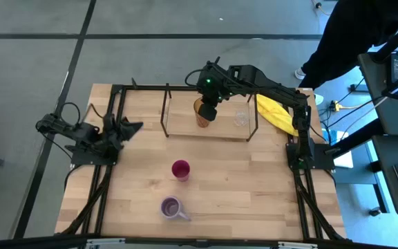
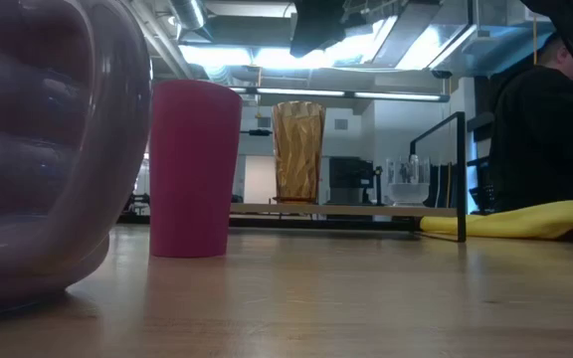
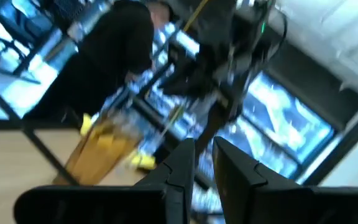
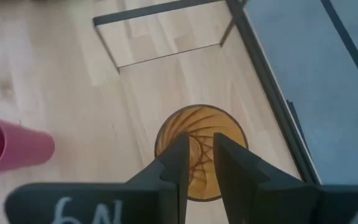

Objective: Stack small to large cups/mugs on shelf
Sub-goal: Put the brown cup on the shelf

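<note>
The amber tumbler (image 1: 200, 115) (image 2: 298, 151) stands upright on the shelf's wood board (image 1: 184, 126) (image 2: 366, 210). The small clear glass (image 1: 240, 118) (image 2: 408, 182) stands on the same board, toward the table's right. The magenta cup (image 1: 180, 169) (image 2: 194, 169) and the lavender mug (image 1: 173, 207) (image 2: 38, 149) stand on the tabletop nearer the front. My right gripper (image 1: 208, 109) (image 4: 201, 142) hangs straight above the tumbler's mouth (image 4: 171, 134), fingers part open and clear of the rim. My left gripper (image 1: 136, 126) (image 3: 204, 147) moves part open at the table's left side.
A yellow cloth (image 1: 275, 114) (image 2: 525, 221) lies at the shelf's right end. The shelf's black rods (image 1: 165, 104) rise around the board. A person in dark clothes (image 1: 351, 34) (image 2: 545, 129) is beyond the table's far right corner. Bare tabletop surrounds the magenta cup and lavender mug.
</note>
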Controlling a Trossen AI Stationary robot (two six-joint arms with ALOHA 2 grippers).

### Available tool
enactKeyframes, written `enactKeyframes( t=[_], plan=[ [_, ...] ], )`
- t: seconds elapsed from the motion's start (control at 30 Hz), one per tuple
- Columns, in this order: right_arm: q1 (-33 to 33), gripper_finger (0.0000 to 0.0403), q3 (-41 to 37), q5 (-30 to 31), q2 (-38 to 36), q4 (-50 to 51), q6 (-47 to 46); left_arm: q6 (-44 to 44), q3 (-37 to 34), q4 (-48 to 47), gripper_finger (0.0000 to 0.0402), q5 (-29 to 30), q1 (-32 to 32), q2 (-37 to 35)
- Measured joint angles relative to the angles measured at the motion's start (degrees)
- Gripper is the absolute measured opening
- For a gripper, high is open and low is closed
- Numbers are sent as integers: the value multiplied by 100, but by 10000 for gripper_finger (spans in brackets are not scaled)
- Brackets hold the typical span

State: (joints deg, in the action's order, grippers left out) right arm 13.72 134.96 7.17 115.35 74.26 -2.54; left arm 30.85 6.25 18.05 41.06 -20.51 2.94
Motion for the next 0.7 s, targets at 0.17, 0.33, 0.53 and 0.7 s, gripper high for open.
enactKeyframes(
  t=[0.17,0.33,0.53,0.7],
  plan=[
    [1,74,0,362,-2,-105,-573,-866,-5,1071,53,476,4,-3],
    [2,74,-2,371,-2,-312,-746,-1191,-3,1864,53,1336,24,-5],
    [-104,74,0,377,-4,-489,-335,-1094,-1,2228,53,1987,194,-4],
    [-282,74,-2,358,-4,-990,-558,-1020,245,2631,53,-367,481,44]
  ],
)
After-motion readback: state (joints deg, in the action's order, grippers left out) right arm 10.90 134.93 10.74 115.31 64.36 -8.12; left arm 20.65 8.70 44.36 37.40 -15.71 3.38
